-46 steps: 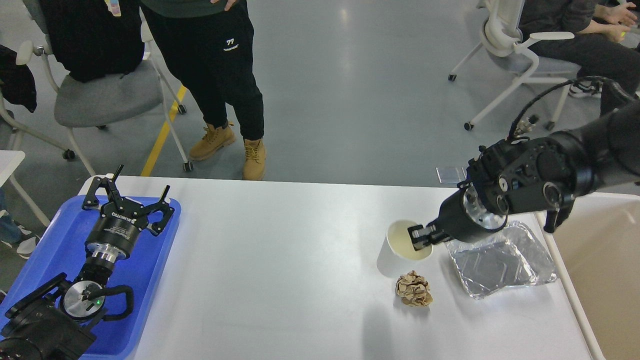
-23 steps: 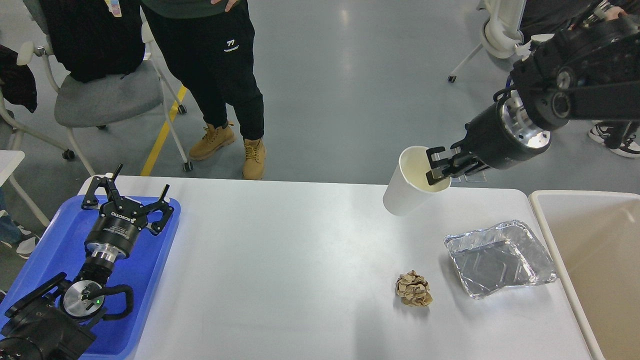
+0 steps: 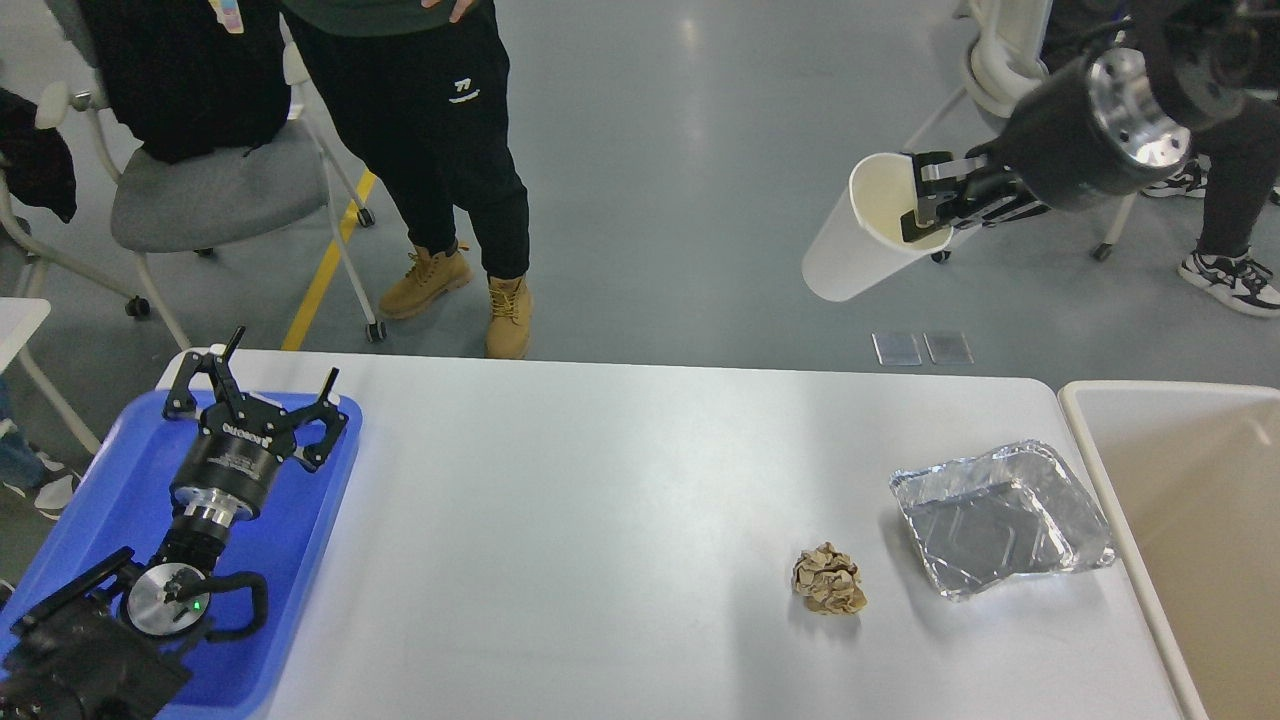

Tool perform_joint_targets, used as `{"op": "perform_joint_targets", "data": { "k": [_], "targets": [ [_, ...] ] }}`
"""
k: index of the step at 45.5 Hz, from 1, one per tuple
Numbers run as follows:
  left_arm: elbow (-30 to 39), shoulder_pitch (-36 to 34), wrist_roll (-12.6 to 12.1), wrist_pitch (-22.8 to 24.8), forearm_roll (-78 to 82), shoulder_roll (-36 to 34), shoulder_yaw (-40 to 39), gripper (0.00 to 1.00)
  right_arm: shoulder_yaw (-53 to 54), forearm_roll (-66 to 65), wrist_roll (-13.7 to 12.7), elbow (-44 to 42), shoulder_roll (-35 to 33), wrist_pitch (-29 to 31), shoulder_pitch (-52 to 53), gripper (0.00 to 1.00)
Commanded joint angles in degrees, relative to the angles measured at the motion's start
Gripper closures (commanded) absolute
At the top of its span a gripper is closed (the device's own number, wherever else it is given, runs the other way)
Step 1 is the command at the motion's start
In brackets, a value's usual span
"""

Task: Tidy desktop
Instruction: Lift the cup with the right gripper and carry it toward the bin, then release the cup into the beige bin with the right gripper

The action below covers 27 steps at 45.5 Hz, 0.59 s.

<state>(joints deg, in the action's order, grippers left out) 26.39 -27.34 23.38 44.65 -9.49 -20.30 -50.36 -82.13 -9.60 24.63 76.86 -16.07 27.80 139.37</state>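
Note:
The white desktop (image 3: 600,520) fills the lower view. On its right lie a crumpled brown paper ball (image 3: 828,579) and an empty foil tray (image 3: 1000,520). My right gripper (image 3: 928,203) is shut on the rim of a white paper cup (image 3: 862,245), one finger inside it, and holds it tilted high above the table's far edge. My left gripper (image 3: 258,385) is open and empty above the blue tray (image 3: 120,480) at the left.
A beige tub (image 3: 1190,520) stands against the table's right edge. A person in black trousers and tan boots (image 3: 440,180) stands beyond the far edge. Office chairs stand at the back left (image 3: 200,190) and back right (image 3: 1020,90).
My right gripper has lifted the paper cup off the table, up and to the right, and tilted it. The left arm, paper ball and foil tray have not moved.

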Motion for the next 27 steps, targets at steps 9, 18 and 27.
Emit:
{"op": "perform_joint_targets", "data": {
  "k": [9,18,27],
  "targets": [
    [0.1,0.0,0.0,0.0,0.0,0.0,0.0,0.01,-8.0,11.5,-0.7,-27.0,-11.3,0.2,-16.6,1.00],
    [0.1,0.0,0.0,0.0,0.0,0.0,0.0,0.01,-8.0,11.6,-1.5,-39.2,-19.9,0.2,-26.2,1.00],
    [0.0,0.0,0.0,0.0,0.0,0.0,0.0,0.01,-6.6,11.8,-4.1,-49.5,-29.0,-0.2,-40.0,1.00]
  ]
}}
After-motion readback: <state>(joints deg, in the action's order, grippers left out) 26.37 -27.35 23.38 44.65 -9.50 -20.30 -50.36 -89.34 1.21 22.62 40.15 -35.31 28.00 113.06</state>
